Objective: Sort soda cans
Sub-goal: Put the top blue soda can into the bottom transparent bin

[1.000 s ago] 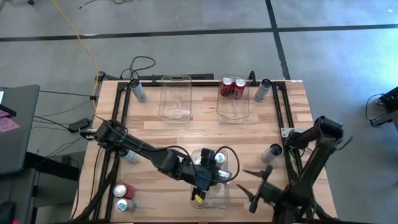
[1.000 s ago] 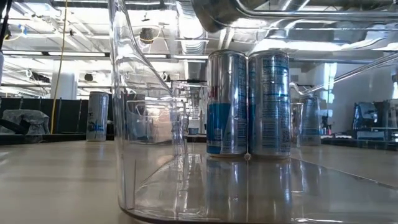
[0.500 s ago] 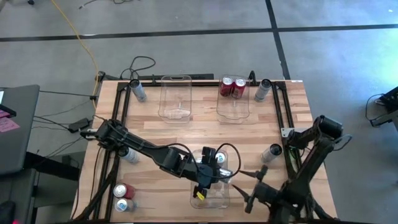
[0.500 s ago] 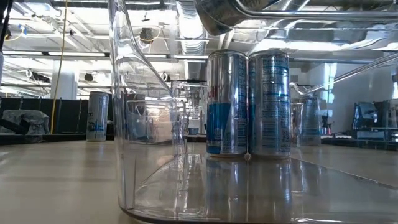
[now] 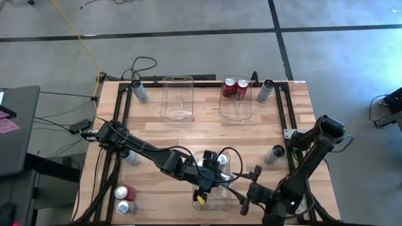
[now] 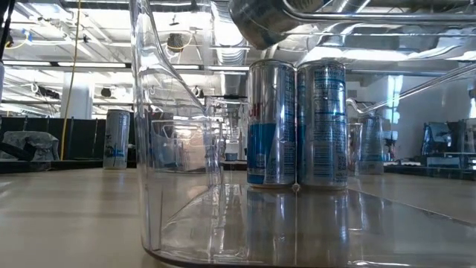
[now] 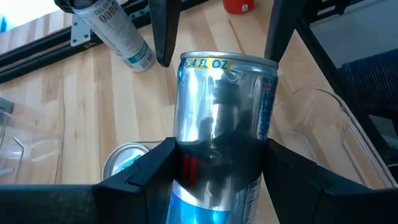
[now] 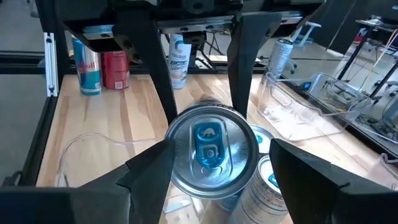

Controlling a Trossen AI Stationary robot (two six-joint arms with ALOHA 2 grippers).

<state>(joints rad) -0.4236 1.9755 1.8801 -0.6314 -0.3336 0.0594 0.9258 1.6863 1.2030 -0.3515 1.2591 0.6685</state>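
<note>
wooden table (image 5: 207, 135), slatted top with black rails down both sides; carries everything listed below.

clear bins, three. near bin (image 5: 217, 194) at the front edge holds two silver-blue cans (image 6: 297, 123) standing upright and touching, so this looks to be the silver-blue compartment. far left bin (image 5: 177, 97) shows nothing inside; far right bin (image 5: 237, 103) has two red cans (image 5: 235, 87) at its back end.

left gripper (image 5: 207, 179), over the near bin, fingers pinching a silver-blue can (image 7: 217, 124) across its body. the can is carried tilted and off the floor of the bin, probably on its way to stand beside the pair.

right gripper (image 5: 251, 188), just beside the near bin on its right, fingers spread and holding nothing; its wrist view looks straight at the held can's lid (image 8: 211, 146). likely waiting, but close enough to crowd the drop.

loose cans: one at each far corner (image 5: 139, 91) (image 5: 265, 90), one near the right rail (image 5: 274, 154), one by the left rail (image 5: 130, 156), a red and a pale one at the front left corner (image 5: 124, 199). none blocks the bin; the standing pair narrows the landing spot.
</note>
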